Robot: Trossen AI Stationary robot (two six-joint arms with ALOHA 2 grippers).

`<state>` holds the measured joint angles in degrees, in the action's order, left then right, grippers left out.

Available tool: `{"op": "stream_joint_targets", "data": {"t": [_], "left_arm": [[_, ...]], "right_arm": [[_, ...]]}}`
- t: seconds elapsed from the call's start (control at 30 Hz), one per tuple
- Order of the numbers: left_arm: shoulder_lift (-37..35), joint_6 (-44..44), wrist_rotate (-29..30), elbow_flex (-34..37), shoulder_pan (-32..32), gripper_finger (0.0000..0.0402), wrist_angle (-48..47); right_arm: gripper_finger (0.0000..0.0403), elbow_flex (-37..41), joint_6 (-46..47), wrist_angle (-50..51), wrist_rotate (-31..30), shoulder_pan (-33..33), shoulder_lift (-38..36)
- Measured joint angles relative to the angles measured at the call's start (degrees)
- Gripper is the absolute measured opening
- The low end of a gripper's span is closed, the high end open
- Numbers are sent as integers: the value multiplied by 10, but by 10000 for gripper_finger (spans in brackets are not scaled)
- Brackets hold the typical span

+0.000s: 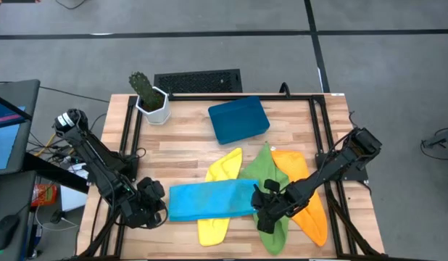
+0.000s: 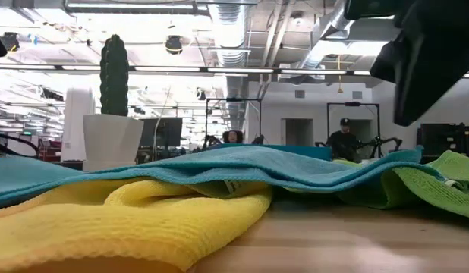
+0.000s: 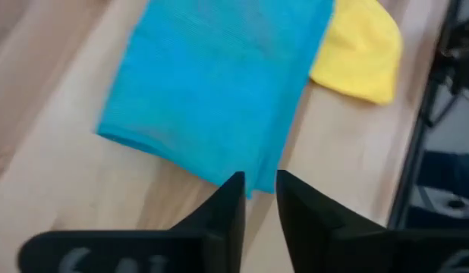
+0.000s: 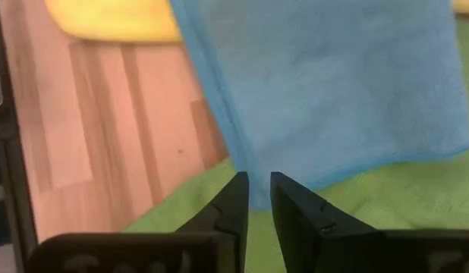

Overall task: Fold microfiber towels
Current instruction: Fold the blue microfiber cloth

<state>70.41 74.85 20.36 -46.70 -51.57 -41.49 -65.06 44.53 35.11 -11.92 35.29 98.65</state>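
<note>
Pincers first: my left pincer [image 1: 153, 205] sat at the blue towel's [image 1: 209, 199] left short edge and my right pincer [image 1: 266, 204] at its right short edge. Both stood at a narrow gap with nothing between the tips, the cloth edge lying just past them in each wrist view. The blue towel lay folded into a long strip across the front of the worktop [image 1: 188, 138], on top of the yellow towel [image 1: 222, 168] and overlapping the green towel [image 1: 271, 174]. My read: the lengthwise fold was done and released, the crosswise fold was next. For that I'd pinch only the blue layers at one end; on the right side the green sat directly beneath, so a deep bite risked lifting both. Keep both corners level, carry the end flat over. Further right lay the orange towel [image 1: 311, 210], unfolded. At the back stood the dark-blue tray [image 1: 238, 119] and the potted cactus [image 1: 148, 98], both well apart.
</note>
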Motion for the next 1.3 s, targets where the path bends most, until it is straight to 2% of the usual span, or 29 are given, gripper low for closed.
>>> {"op": "stream_joint_targets", "data": {"t": [0.2,0.3,0.43,0.57,0.67,0.83,0.9,1.03,1.13,1.3], "left_arm": [[0,-18,-14,0,0,118,16],[-6,1,52,0,5,132,11],[-51,10,134,0,22,139,-8],[-96,-9,162,0,63,140,-58],[-109,-46,143,20,99,140,-51],[-113,-92,52,114,133,140,61],[-113,-91,44,146,139,140,97],[-113,-73,51,188,148,140,105],[-113,-82,23,218,156,140,165],[-113,-84,9,257,164,140,228]], "right_arm": [[101,0,-1,2,-1,-4,0],[112,0,-20,7,-2,-20,-15],[130,-1,-61,30,-5,-58,-49],[149,-1,-127,79,-16,-104,-67],[160,-1,-164,93,-12,-136,-59],[174,-1,-205,71,5,-152,-38],[178,0,-216,76,5,-152,-35],[180,0,-224,74,1,-157,-36],[180,0,-232,71,1,-164,-36],[180,0,-257,-12,-10,-197,-36]]}}
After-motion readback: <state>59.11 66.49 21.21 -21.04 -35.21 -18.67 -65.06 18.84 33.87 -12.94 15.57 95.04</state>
